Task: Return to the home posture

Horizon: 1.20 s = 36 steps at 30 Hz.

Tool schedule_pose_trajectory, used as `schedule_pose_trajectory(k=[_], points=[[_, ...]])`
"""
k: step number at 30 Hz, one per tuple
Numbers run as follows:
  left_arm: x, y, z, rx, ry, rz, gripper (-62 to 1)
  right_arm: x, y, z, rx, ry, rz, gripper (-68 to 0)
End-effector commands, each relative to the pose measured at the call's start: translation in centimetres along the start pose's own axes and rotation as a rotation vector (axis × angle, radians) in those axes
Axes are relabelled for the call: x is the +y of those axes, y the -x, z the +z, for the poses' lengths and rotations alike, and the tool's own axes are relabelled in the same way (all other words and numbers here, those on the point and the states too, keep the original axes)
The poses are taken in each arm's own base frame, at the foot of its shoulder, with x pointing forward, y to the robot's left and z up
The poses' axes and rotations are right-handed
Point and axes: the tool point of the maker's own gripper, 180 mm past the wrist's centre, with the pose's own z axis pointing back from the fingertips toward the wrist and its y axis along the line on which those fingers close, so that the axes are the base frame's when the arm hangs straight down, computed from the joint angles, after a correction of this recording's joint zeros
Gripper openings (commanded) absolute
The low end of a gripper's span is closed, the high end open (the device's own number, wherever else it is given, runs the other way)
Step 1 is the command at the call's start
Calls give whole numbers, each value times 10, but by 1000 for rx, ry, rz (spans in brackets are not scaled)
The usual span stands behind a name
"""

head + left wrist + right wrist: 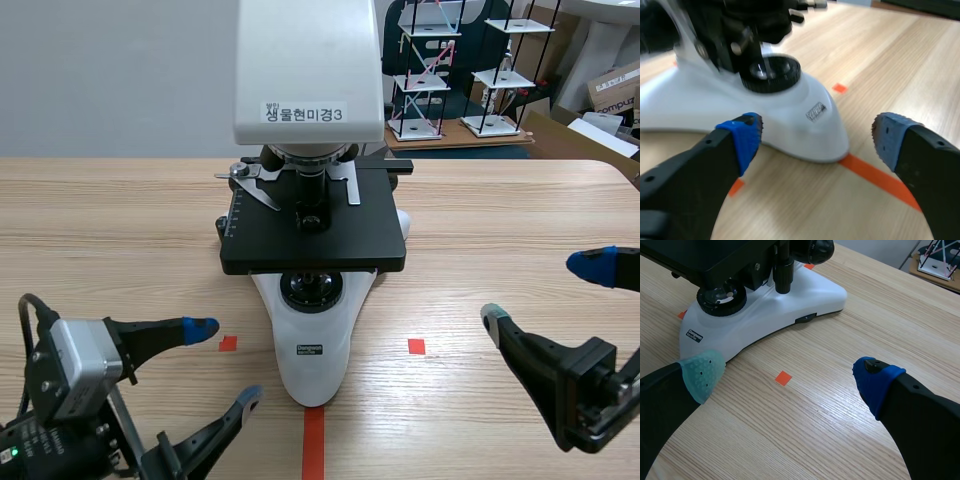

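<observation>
A white microscope (310, 110) with a black stage (312, 235) stands at the table's middle, its white base (312, 350) pointing toward me. My left gripper (225, 365) is low at the left, open and holding nothing; in the left wrist view (815, 135) the base (790, 120) lies just ahead of its fingers. My right gripper (545, 290) is low at the right, also open and holding nothing; in the right wrist view (790, 375) the base (765, 310) sits ahead and to one side.
Wire-frame models (430, 70) and cardboard boxes (615, 95) stand behind the table at the back right. The wooden table (120, 220) has bare room on both sides of the microscope.
</observation>
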Motion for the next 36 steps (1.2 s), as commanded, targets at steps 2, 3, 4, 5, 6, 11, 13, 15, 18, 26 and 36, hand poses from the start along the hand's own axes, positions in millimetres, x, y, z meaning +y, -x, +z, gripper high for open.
schedule_pose_trajectory(k=[2,3,4,5,6,11,13,15,18,26,36], points=[[2,-2,11,24,-10,25,-85,-3,-10,-1,-34,1,11,-113],[3,-2,16,38,-16,33,-67,-3,-10,-1,-34,1,11,-113],[4,-3,21,52,-21,35,-42,-3,-10,-1,-34,1,11,-113],[5,-4,26,65,-29,36,-13,-3,-10,-1,-34,1,11,-113],[9,-5,30,78,-42,38,14,-3,-10,-1,-34,1,11,-113],[29,-16,55,128,-116,-3,14,-3,-10,-1,-35,1,11,-113],[35,-24,62,143,-141,-26,14,-3,-10,-1,-35,1,11,-113],[36,-32,66,165,-153,-45,14,-3,-10,-1,-35,1,10,-113],[33,-46,69,178,-155,-66,14,-3,-10,-1,-34,1,10,-113],[22,-72,71,210,-158,-68,14,-3,-10,-1,-34,1,10,-113],[25,-78,70,193,-166,-87,14,-3,-10,-1,-36,-2,12,-113]])
